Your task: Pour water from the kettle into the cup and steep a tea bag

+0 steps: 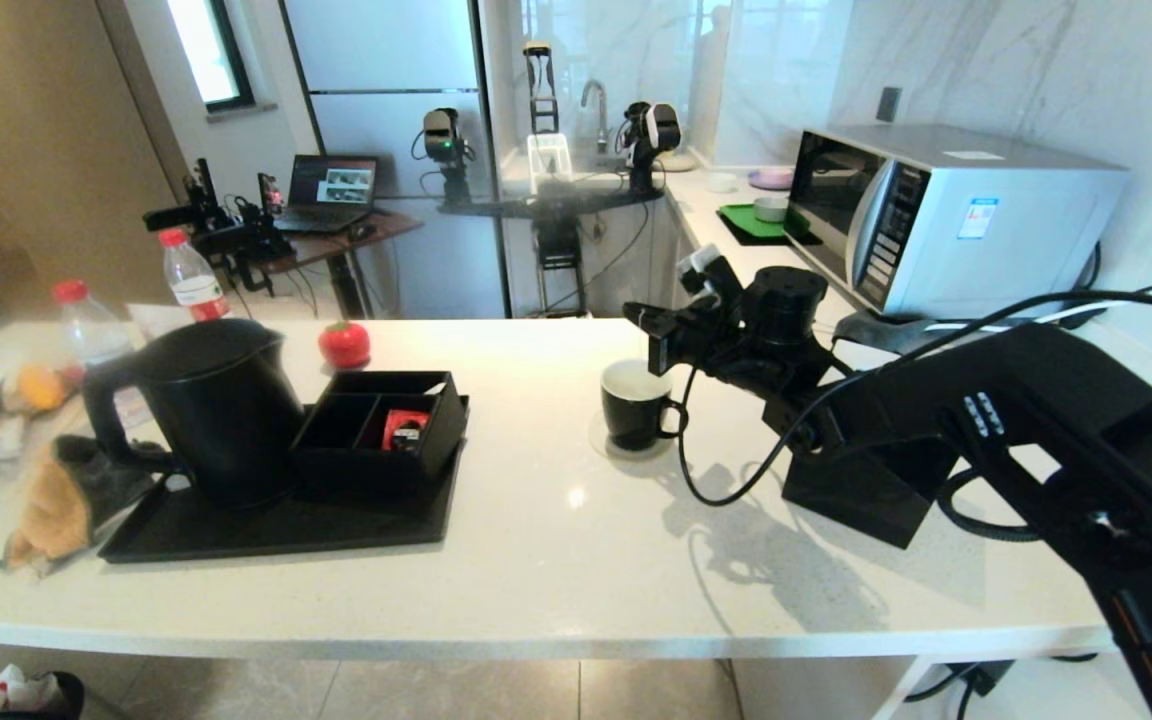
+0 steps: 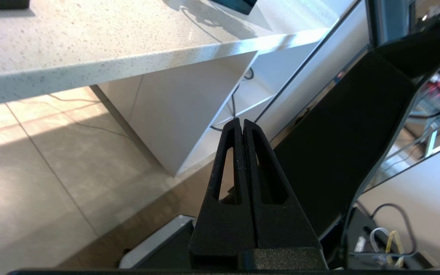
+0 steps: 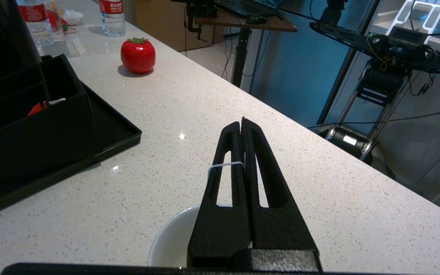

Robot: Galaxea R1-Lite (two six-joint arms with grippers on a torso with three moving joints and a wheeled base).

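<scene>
The black cup [image 1: 636,410], white inside [image 3: 170,240], stands on the white counter right of the tray. My right gripper [image 1: 633,313] [image 3: 242,123] hovers just above the cup. It is shut on the tea bag's thin white string [image 3: 224,165], which loops over one finger. The pouch itself is hidden below the gripper. I cannot make out water in the cup. On the black tray [image 1: 266,525] at the left stands the tall black kettle [image 1: 211,405]. My left gripper [image 2: 241,122] is shut on nothing, low beside the counter's front edge, over the floor, outside the head view.
A black divided box [image 1: 381,430] holding a red packet [image 1: 404,427] sits on the tray beside the kettle. A red tomato-shaped thing [image 1: 344,343] and two red-capped bottles [image 1: 194,275] stand further back. A microwave [image 1: 946,215] is at the right. Brown and black cloth [image 1: 61,495] lies left.
</scene>
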